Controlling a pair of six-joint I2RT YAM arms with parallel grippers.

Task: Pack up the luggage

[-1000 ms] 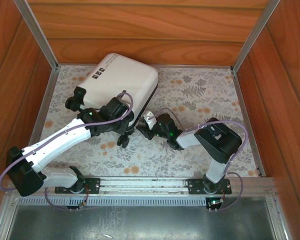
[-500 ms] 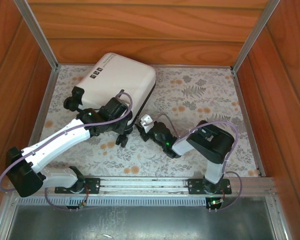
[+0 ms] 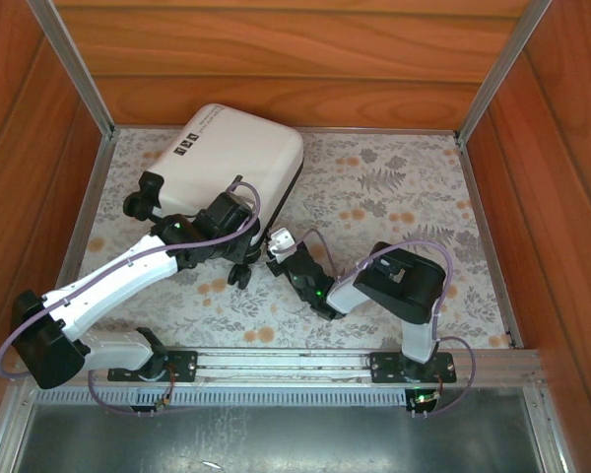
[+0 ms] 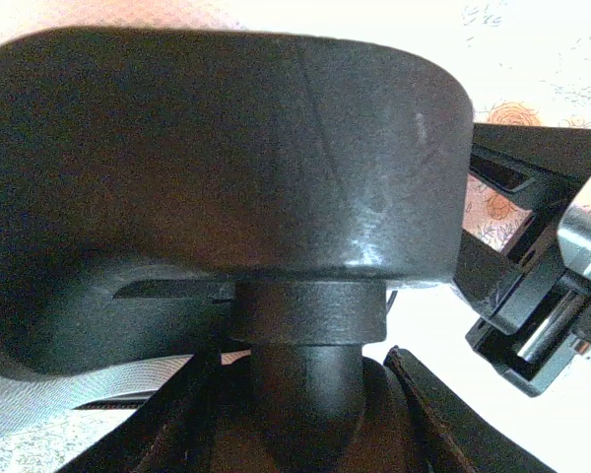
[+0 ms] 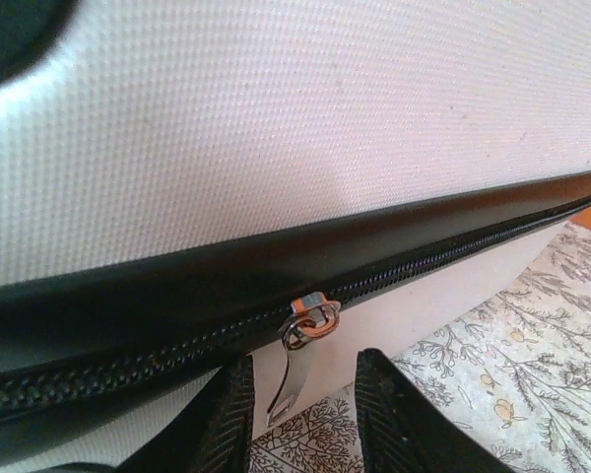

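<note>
Luggage [image 3: 241, 163] lay shut on the table [image 3: 394, 197]. Left pincer [image 3: 239, 258] clamped a wheel [image 4: 227, 148]; right pincer [image 5: 303, 389] stood apart astride the zipper pull [image 5: 294, 367]. We judged only zipping left.

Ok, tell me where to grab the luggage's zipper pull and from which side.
Grip the flat metal pull tab hanging from the slider on the black zipper band of the luggage. Come from below, the table side, where the right gripper sits, its jaws open either side of the tab. It is thin and dangles, so a pinch across its flat faces probably holds best.
</note>
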